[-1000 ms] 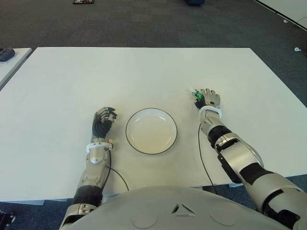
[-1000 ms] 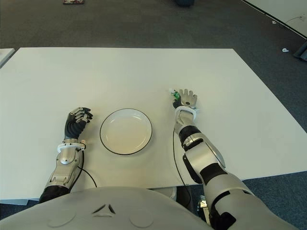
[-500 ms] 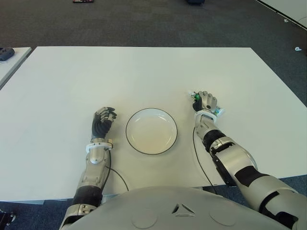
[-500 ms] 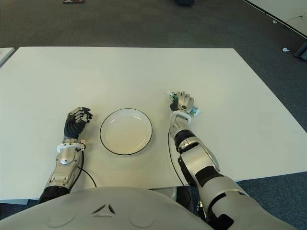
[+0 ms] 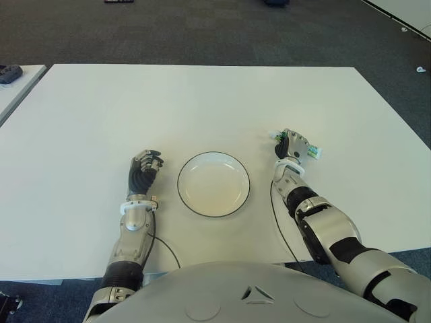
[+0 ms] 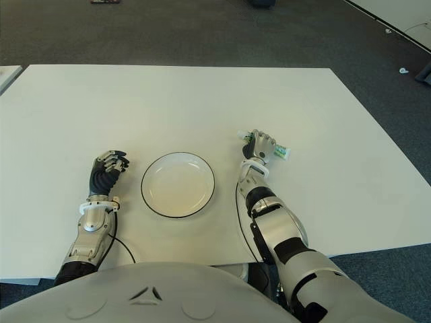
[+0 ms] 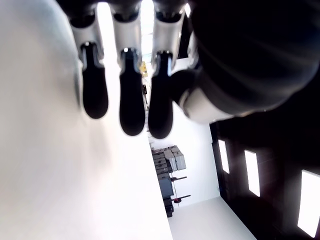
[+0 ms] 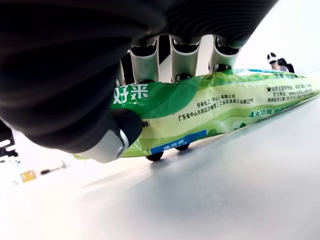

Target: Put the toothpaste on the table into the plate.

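- Right hand (image 5: 293,145) is closed around the toothpaste (image 8: 210,107), just right of the plate (image 5: 213,184).
- Tube lies crosswise through the fist, ends protruding both sides.
- Green label carries Chinese print, "好来", "4".
- Left hand (image 5: 144,171), fingers curled and empty, left of plate.

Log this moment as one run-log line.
phase: grasp | right hand: shut on toothpaste, right of plate | left hand: idle, left of plate | plate: empty

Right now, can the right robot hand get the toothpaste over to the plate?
Probably yes. The right robot hand is already closed around the toothpaste, and the plate lies just to its left with only bare table between them.
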